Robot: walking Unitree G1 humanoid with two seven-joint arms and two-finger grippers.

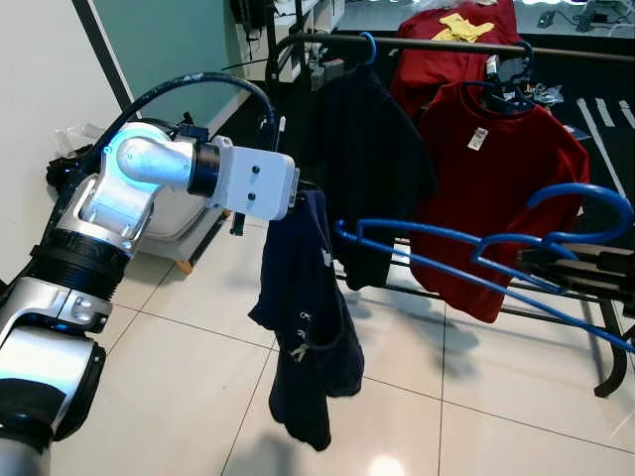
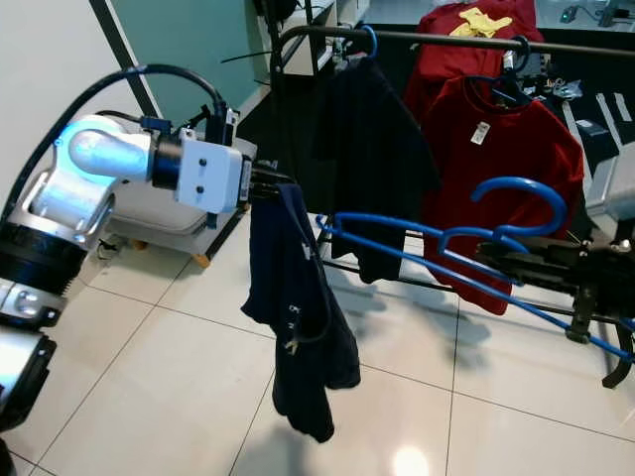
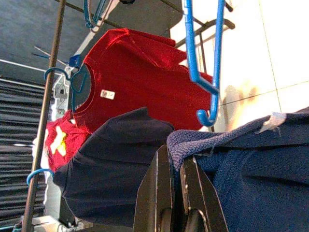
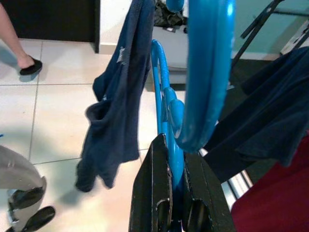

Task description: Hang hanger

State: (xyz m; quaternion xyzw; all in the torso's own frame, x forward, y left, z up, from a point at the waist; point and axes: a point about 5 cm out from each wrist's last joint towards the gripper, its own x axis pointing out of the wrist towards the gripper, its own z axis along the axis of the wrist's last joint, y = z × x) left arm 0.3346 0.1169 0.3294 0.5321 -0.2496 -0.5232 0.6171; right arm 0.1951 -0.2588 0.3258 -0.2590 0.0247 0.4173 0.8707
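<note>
Left end effector [image 3: 176, 169] clenched on the edge of a navy garment [image 1: 308, 327], raised at mid-height just above the centre in the head views. Garment hanging limp from that pinch, lower hem clear above the tiled floor [image 1: 169, 367], a small white tag near its upper edge.

Just right of the garment, a blue hanger [image 1: 466, 263], lying nearly level, one tip close beside the cloth at its upper part; whether touching, cannot tell. Hook curving up toward 3 o'clock.

Right end effector [image 4: 176, 183] clenched on the hanger's neck just below the hook, black fingers [image 4: 154, 188] on either side of the blue plastic, entering from 3 o'clock.

Behind, toward 12 o'clock, a dark clothes rail [image 1: 446, 45] carrying a black shirt [image 1: 367, 149] on a blue hook and, further right, a red T-shirt [image 1: 506, 178] on a dark hanger, with a second red shirt with yellow print [image 1: 456, 30] behind it.

A person's foot in a dark slipper [image 4: 30, 66] on the tiles in the right wrist view.
</note>
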